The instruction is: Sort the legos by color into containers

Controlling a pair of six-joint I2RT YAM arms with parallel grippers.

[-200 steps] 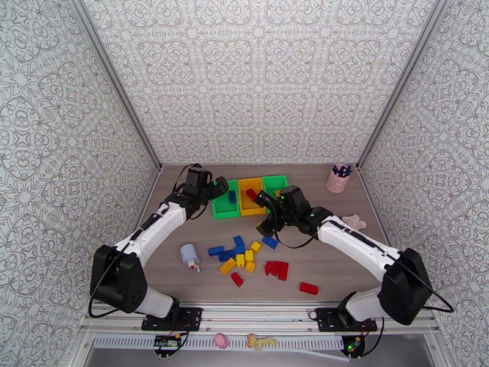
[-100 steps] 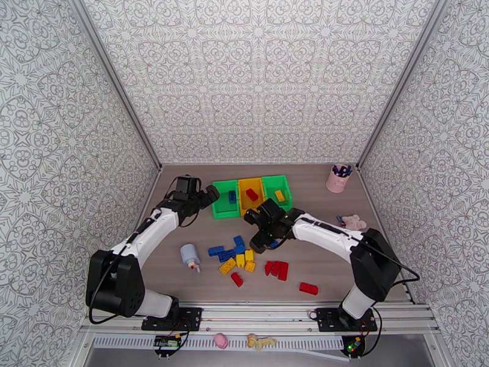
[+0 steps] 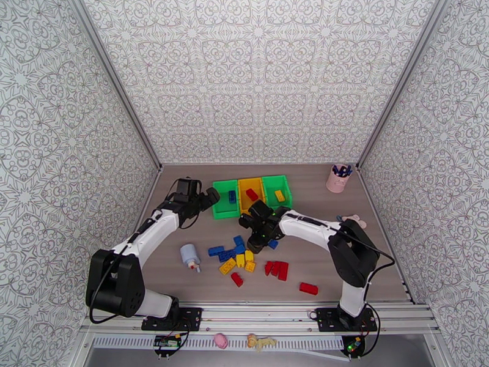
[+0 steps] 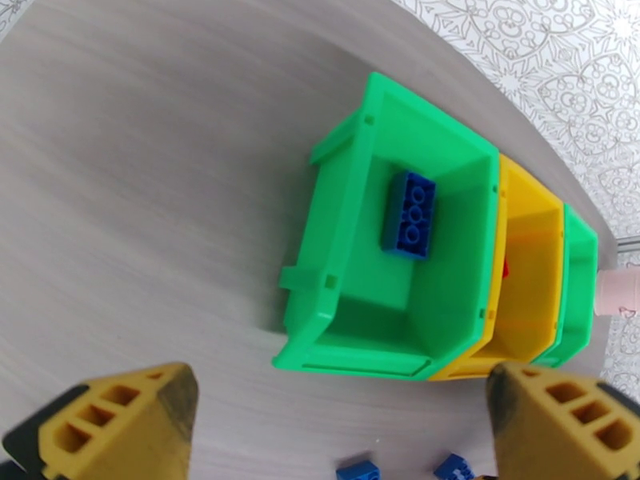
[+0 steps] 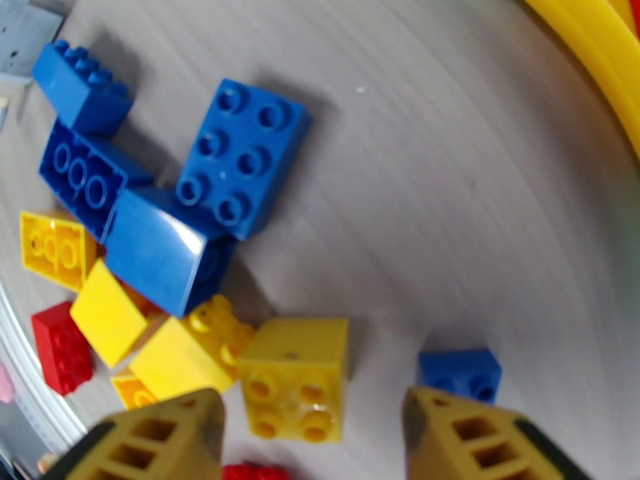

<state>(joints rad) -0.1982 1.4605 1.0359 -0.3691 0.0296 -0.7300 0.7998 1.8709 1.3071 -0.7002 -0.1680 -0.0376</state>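
Note:
The containers stand in a row at the back: a left green bin (image 3: 221, 209) holding a blue brick (image 3: 232, 196), a yellow middle bin (image 3: 246, 207) holding a red brick (image 3: 251, 194), and a right green bin (image 3: 272, 181) holding a yellow brick (image 3: 280, 195). Loose legos lie in a pile (image 3: 235, 255) in front of them. My right gripper (image 3: 258, 238) hovers low over the pile's far end, jaws partly apart, a yellow brick (image 5: 296, 378) between the fingertips (image 5: 168, 434) and a small blue brick (image 5: 460, 374) beside it. Left of the green bin (image 4: 336, 234), my left gripper (image 3: 208, 197) is wide open and holds nothing.
A white-blue bottle (image 3: 189, 255) lies left of the pile. Red bricks (image 3: 276, 268) and a single red one (image 3: 308, 289) lie nearer the front. A pink pen cup (image 3: 338, 177) stands at the back right, and a pink toy figure (image 3: 354, 222) sits by the right arm.
My right gripper swung left and down from beside the bins to the pile, its jaws narrowing. My left gripper drew back left from over the green bin, still open.

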